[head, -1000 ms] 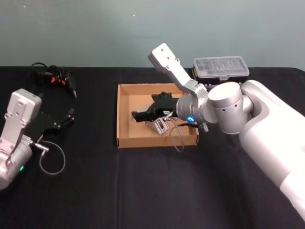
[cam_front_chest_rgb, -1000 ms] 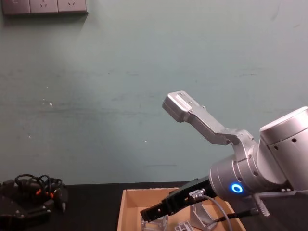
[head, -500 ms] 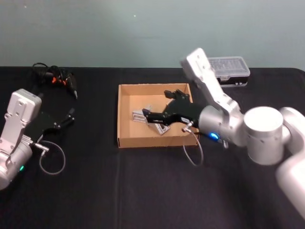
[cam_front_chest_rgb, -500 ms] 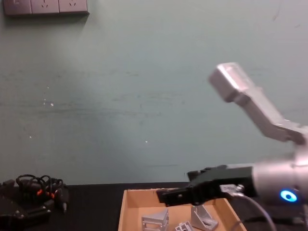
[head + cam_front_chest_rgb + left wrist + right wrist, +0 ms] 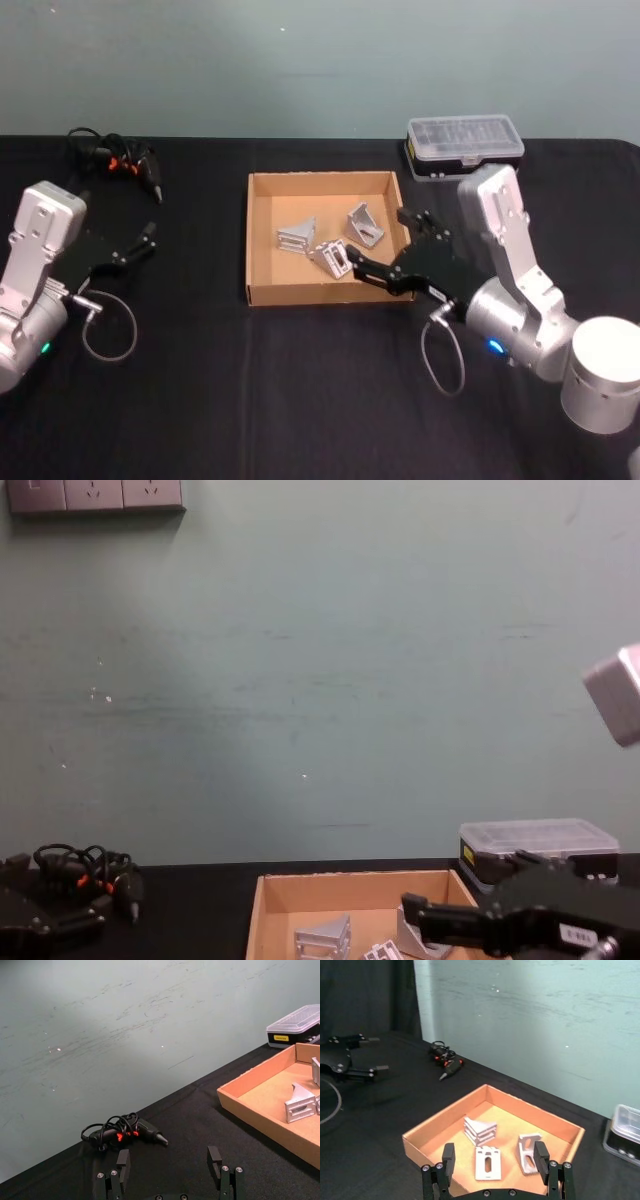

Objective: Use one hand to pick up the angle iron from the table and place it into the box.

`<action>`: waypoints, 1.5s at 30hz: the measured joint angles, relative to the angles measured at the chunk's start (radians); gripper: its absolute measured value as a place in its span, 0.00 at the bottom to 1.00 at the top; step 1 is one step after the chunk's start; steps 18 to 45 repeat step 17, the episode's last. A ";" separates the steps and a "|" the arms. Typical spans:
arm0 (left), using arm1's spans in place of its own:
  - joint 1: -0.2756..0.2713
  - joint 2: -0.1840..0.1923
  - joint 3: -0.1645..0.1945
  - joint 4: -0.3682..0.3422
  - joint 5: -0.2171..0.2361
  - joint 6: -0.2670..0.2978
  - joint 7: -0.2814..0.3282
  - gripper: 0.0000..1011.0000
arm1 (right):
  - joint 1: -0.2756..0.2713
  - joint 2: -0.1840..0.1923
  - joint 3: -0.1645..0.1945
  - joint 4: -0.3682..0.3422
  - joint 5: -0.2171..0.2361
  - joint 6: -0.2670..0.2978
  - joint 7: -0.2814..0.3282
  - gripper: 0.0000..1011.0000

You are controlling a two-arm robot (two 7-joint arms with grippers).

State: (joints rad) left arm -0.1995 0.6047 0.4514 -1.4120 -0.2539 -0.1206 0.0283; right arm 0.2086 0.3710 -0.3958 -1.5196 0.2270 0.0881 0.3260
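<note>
Three silver angle irons lie on the floor of the tan cardboard box (image 5: 258, 297): one on the left (image 5: 297, 238), one at the back (image 5: 366, 224), one at the front (image 5: 333, 259). My right gripper (image 5: 377, 240) hovers open and empty over the box's near right corner, above the black table (image 5: 300, 380). In the right wrist view the open fingers (image 5: 448, 1154) frame the box (image 5: 440, 1121) and the angle irons (image 5: 480, 1130). From the chest, the right gripper (image 5: 425, 915) stands in front of the box (image 5: 256, 910). My left gripper (image 5: 140, 243) is parked open at the far left.
A black plastic case with a clear lid (image 5: 464, 145) stands behind the box to the right. A black and orange tool with a coiled cable (image 5: 115, 160) lies at the back left. A loop of cable (image 5: 110, 335) lies beside the left arm.
The right arm has drawn back out of the box toward the near right, with its gripper open and empty. All three angle irons now show on the box floor. The left arm has not moved.
</note>
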 joint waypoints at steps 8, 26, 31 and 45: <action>0.000 0.000 0.000 0.000 0.000 0.000 0.000 1.00 | -0.026 -0.008 0.009 0.018 -0.033 -0.053 -0.024 0.99; 0.000 0.000 0.000 0.000 0.000 0.000 0.000 1.00 | -0.023 -0.006 0.008 0.013 -0.028 -0.045 -0.020 0.99; 0.000 0.000 0.000 0.000 0.000 0.000 0.000 1.00 | -0.023 -0.006 0.008 0.013 -0.028 -0.045 -0.020 0.99; 0.000 0.000 0.000 0.000 0.000 0.000 0.000 1.00 | -0.023 -0.006 0.008 0.013 -0.028 -0.045 -0.020 0.99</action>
